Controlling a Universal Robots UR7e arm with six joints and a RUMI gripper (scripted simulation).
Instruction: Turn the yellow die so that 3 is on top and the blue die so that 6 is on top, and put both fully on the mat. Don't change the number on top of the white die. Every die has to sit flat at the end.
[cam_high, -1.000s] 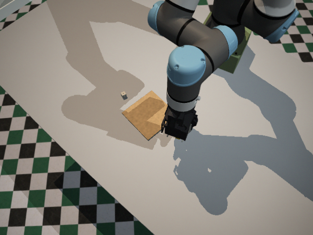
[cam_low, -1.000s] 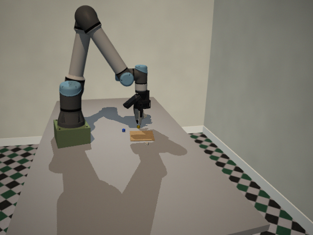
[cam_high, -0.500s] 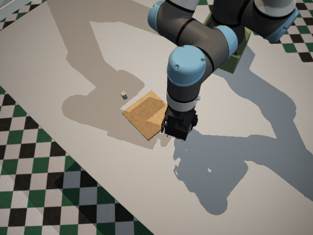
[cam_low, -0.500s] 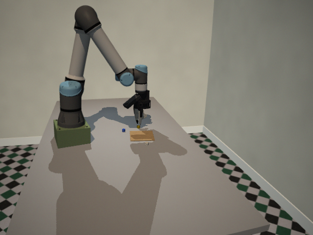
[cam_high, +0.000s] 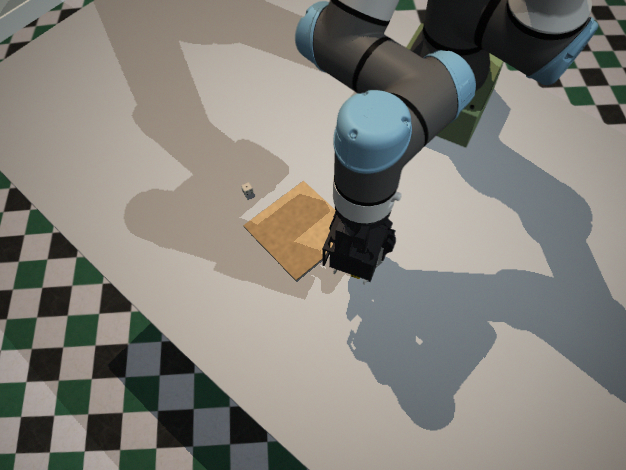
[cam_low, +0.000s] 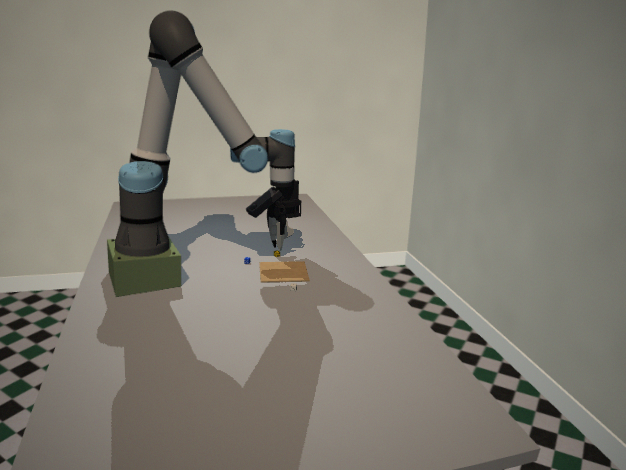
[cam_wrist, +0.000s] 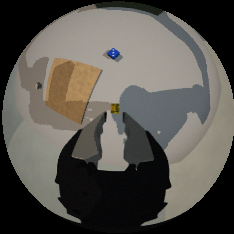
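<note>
- Now my gripper is open a little, holding nothing.
- Yellow die is just past my tips, off the mat.
- Blue die and white die are off it too.

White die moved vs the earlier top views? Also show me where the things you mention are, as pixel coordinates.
No. In the top view, the white die (cam_high: 247, 190) (cam_low: 293, 287) (cam_wrist: 39, 86) sits just off the same corner region of the mat (cam_high: 283, 227) (cam_low: 284, 273) (cam_wrist: 75, 87).
</note>
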